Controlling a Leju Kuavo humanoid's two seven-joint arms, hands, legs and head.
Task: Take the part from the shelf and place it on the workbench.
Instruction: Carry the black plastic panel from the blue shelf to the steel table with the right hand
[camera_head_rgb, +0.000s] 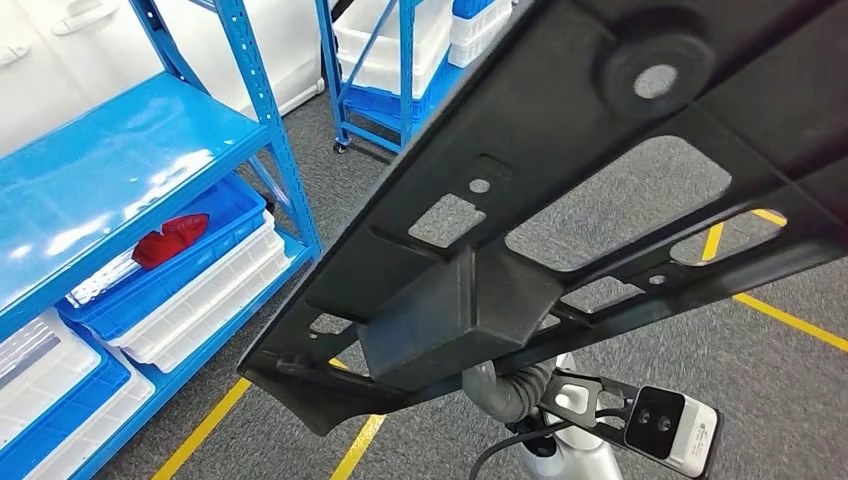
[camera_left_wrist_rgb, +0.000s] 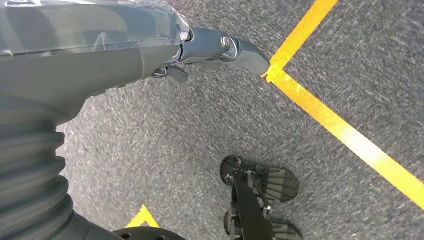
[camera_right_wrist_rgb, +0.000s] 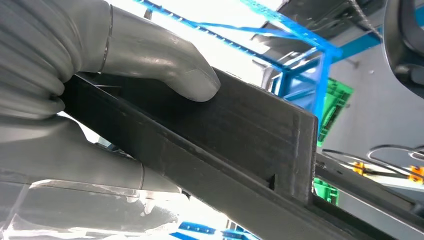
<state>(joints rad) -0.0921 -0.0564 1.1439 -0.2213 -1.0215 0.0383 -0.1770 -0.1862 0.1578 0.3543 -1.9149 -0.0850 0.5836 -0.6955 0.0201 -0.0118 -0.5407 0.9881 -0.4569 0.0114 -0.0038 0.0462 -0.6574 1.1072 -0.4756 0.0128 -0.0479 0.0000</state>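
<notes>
black part (camera_head_rgb: 560, 190) clamped in raised right hand (camera_right_wrist_rgb: 100, 75).

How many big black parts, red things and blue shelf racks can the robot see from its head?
Black part: 1
Red thing: 1
Blue shelf racks: 2
Total: 4

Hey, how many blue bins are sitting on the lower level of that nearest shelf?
2 in the head view: one blue bin holding a red part, another nearer the camera. The black part may hide others.
</notes>
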